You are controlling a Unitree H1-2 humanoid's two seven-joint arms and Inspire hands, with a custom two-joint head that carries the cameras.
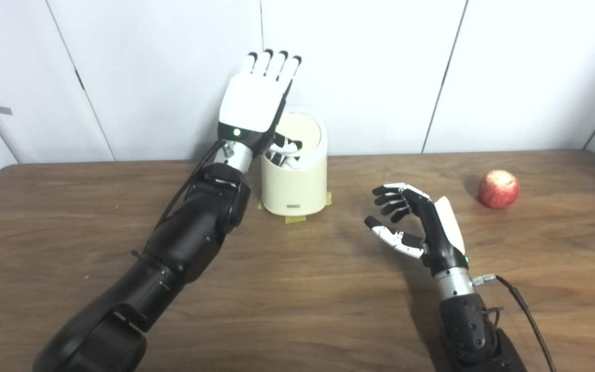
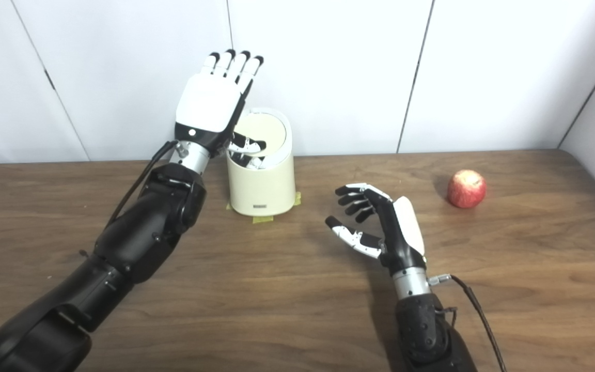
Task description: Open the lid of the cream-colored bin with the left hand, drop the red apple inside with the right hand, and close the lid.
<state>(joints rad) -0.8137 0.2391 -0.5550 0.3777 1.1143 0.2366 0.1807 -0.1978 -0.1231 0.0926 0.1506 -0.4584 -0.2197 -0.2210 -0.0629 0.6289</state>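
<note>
A robotics test room or laboratory bay: a dark wood-grain worktop (image 1: 297, 289) stands against plain white wall panels (image 1: 370, 72) divided by thin dark seams, with no decoration or household furnishing in view. Strips of yellow tape (image 1: 295, 219) fix the base of a small cream-coloured plastic bin (image 1: 294, 186) to the surface, and an exposed black cable (image 1: 527, 315) trails from the wrist of a black humanoid arm.

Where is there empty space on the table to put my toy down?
Bare table lies between the two arms at the front, and left of the left hand and its arm. Also between the right hand and the apple. It's crowded at the bin, where the left hand stands close.
</note>
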